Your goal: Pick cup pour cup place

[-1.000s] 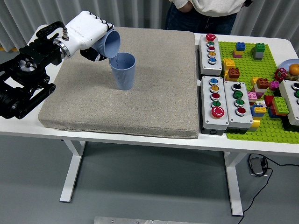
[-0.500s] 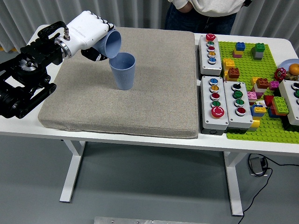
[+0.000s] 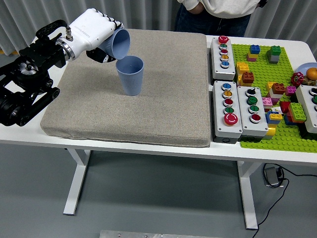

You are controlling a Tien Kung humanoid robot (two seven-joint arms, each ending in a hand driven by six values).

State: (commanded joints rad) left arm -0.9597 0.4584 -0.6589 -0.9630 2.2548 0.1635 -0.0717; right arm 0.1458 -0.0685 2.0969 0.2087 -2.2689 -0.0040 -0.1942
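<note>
Listing from the head view, the only view: white bench (image 3: 163, 151) carrying a grey mat (image 3: 163, 99) across its left and middle; upright blue ribbed cup (image 3: 130, 75) standing on the mat, left of centre, mouth up.

Left robot hand (image 3: 96, 34), white-shelled on a black arm (image 3: 27, 84) entering from the left edge; fingers wrapped around a second blue cup (image 3: 118, 43); that cup held in the air, tipped on its side with its mouth turned right and downward, its lower rim just above and to the left of the standing cup's rim; whether the two rims touch cannot be told; contents of either cup not visible.

Right of the mat, on the bench: three grey button boxes (image 3: 233, 106) with coloured push buttons, one at the far side and two side by side nearer; green baseplate (image 3: 270, 139) to the right of them, set with assorted coloured bricks (image 3: 246, 77); part of another box at the right edge.

Far side of the bench: a person (image 3: 218, 15) standing, torso only visible.
</note>
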